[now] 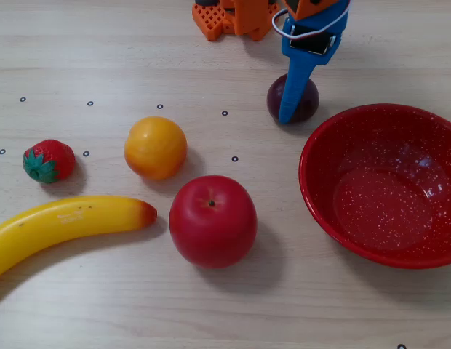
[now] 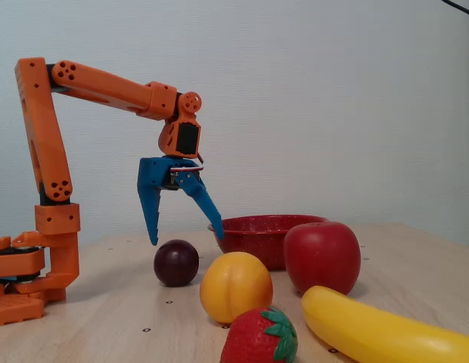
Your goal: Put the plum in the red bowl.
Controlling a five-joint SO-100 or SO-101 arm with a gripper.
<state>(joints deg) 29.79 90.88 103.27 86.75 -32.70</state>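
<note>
A hobby or lab test bench — a pale wooden table marked with small printed ring markers, a plain white wall, and toy fruit laid out.

Plum dark purple-maroon, glossy. Red bowl just right of plum: glossy red, fine white speckles inside. Pincer blue, above plum; arm orange with black screw holes, white wire at wrist. Apple bright red, dark stem dot. Orange ball left of plum: orange fading to yellow. Strawberry red, green leaves. Banana yellow, orange-red tip. Bench pale wood grain, small black ring marks. Wall behind plum plain pale grey-white.
</note>
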